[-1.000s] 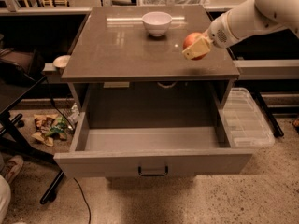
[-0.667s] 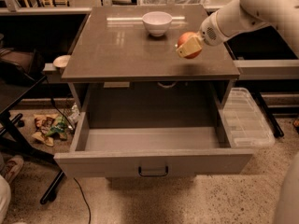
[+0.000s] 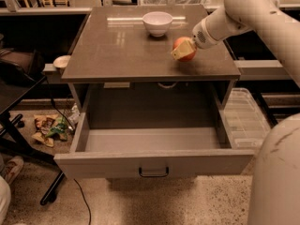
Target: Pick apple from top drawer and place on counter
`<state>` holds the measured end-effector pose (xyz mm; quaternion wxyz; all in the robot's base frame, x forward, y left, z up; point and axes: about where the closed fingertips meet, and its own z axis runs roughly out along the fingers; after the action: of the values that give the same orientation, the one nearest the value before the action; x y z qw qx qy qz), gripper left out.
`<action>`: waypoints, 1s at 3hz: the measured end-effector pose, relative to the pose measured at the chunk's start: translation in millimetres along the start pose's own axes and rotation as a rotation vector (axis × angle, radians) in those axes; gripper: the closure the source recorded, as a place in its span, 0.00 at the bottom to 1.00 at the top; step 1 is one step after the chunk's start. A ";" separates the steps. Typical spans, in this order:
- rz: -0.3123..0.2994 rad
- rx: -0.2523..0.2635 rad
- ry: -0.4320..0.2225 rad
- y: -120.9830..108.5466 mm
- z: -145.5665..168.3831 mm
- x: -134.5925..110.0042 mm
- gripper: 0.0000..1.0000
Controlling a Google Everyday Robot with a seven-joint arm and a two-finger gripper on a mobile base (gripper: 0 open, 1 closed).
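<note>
Our pincer [image 3: 182,53] is opening around the apple [image 3: 187,46], low over the tabletop [image 3: 117,50]; we cannot tell whether the fruit touches it. The open top drawer [image 3: 154,139] lies below and in front of the pincer, and a white bowl [image 3: 157,22] sits beyond it to the left. We should open gently and draw away only once the apple rests.

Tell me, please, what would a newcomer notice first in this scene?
The white arm reaches in from the right, with the fingers of its gripper opening around the apple over the front right part of the counter. Below, the top drawer stands pulled wide open and looks empty. A white bowl sits near the counter's back edge.
</note>
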<state>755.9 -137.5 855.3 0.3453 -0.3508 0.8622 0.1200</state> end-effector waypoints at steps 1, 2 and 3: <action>0.023 -0.010 0.011 -3.8 16.0 2.1 0.59; 0.036 -0.021 0.020 -5.2 26.0 3.8 0.36; 0.042 -0.030 0.025 -5.5 30.6 5.2 0.12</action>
<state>772.6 -130.5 829.5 0.3264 -0.3394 0.8717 0.1357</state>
